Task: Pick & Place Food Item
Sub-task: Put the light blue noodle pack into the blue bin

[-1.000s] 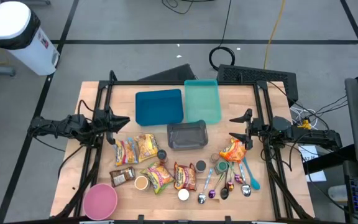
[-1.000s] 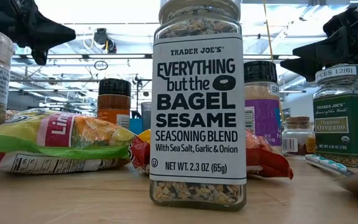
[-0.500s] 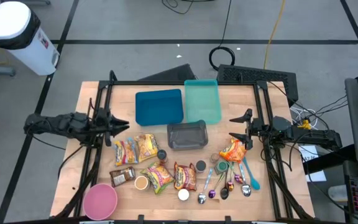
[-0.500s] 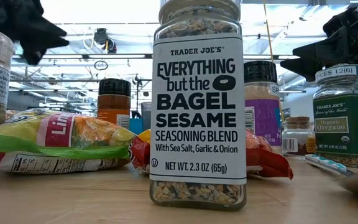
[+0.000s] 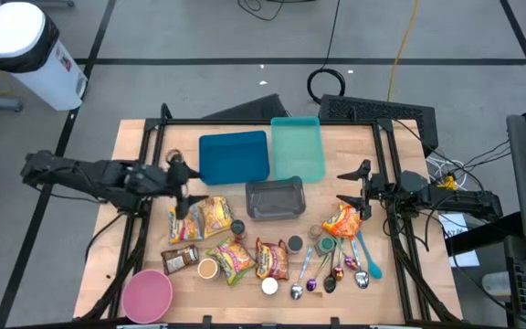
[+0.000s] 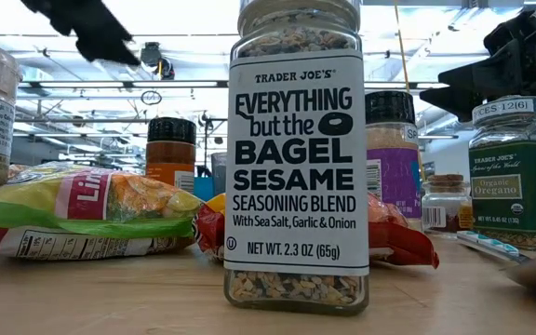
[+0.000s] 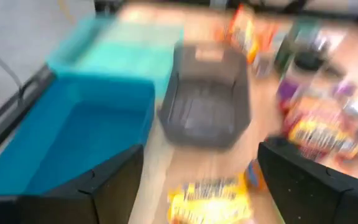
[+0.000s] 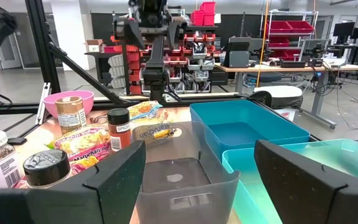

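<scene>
Dark left gripper (image 5: 183, 177) — wide open, empty

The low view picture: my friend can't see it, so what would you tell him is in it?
A tall jar of sesame bagel seasoning stands in the middle of a wooden table. Behind it are a noodle packet, an orange spice jar and an oregano jar.

White bin (image 5: 23, 46) and coiled black cable (image 5: 330, 84) on floor beyond the table (image 5: 405, 289).
</scene>
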{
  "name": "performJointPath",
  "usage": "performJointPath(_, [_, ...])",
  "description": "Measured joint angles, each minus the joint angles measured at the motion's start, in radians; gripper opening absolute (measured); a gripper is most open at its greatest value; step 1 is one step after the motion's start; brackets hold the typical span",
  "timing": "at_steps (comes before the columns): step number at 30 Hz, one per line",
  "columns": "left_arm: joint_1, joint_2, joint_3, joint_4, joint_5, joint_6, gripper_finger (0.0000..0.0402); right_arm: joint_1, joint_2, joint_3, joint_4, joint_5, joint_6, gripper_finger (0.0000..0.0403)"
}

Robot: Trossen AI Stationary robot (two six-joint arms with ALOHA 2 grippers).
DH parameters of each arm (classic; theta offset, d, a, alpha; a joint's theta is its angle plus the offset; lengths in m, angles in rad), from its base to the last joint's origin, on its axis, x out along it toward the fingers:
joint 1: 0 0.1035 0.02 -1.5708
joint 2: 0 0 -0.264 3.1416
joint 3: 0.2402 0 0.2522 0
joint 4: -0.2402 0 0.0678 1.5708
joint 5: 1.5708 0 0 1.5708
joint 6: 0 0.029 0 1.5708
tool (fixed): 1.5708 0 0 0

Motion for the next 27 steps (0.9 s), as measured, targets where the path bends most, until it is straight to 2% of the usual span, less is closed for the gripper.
performJointPath(4, [0.000, 0.053, 0.003, -0.140, -0.006, -0.118, 0.0329, 0.000, 0.000, 0.000, 0.000, 0.000, 0.000, 0.0293])
performJointPath(9, [0.001, 0.076, 0.003, -0.450, -0.031, -0.462, 0.0308, 0.000, 0.000, 0.000, 0.001, 0.000, 0.000, 0.0293])
performJointPath(13, [0.001, 0.076, 0.002, -0.585, 0.080, -0.684, 0.0289, 0.000, 0.000, 0.000, 0.002, 0.000, 0.000, 0.0293])
performJointPath(17, [-0.001, 0.076, -0.008, -0.599, 0.158, -0.744, 0.0276, 0.000, 0.000, 0.000, 0.002, 0.000, 0.000, 0.0293])
performJointPath(24, [-0.001, 0.076, -0.075, -0.593, 0.195, -0.767, 0.0274, 0.000, 0.000, 0.000, 0.002, 0.000, 0.000, 0.0293])
performJointPath(27, [-0.001, 0.076, -0.115, -0.541, 0.221, -0.750, 0.0269, 0.000, 0.000, 0.000, 0.002, 0.000, 0.000, 0.0293])
